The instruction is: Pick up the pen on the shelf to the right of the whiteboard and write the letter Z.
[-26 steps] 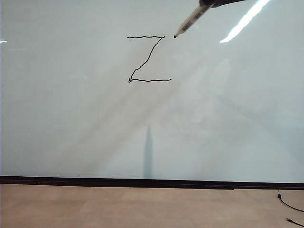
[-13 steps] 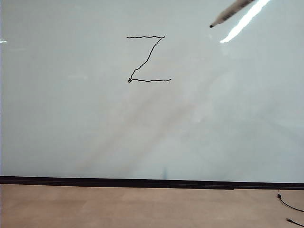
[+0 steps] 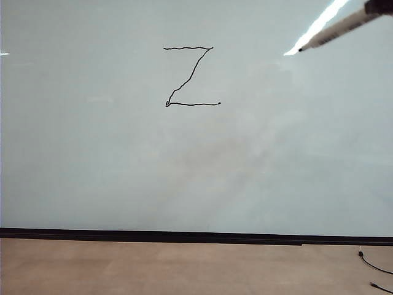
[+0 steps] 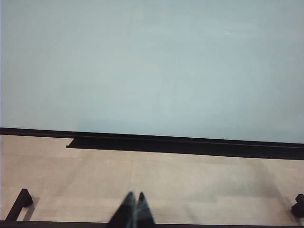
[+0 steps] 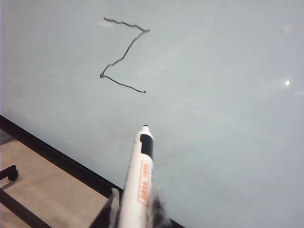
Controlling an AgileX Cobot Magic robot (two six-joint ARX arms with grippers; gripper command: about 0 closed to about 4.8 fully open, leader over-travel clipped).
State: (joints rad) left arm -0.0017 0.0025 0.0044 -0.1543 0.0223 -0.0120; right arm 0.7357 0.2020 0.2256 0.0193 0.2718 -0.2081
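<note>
A bare lab-like test space: a large whiteboard (image 3: 196,160) above plain tan floor (image 3: 184,267), loose cable (image 3: 376,265).

A: What is showing of the left gripper (image 4: 135,209)?

B: Two slim dark fingers (image 4: 127,211), tapering to narrow tips, matte and greyish along the edges.

A: And the right gripper (image 5: 135,209)?

B: Dark blurred fingers (image 5: 159,211), black with pale grey highlights. In the exterior view only a black corner (image 3: 381,6) is showing. No cables or screws are visible on the gripper.

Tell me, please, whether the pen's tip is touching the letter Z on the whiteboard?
Apart. The exterior view shows the pen, gripped by the right pincer, far right of the letter Z, with bare whiteboard between them.
</note>
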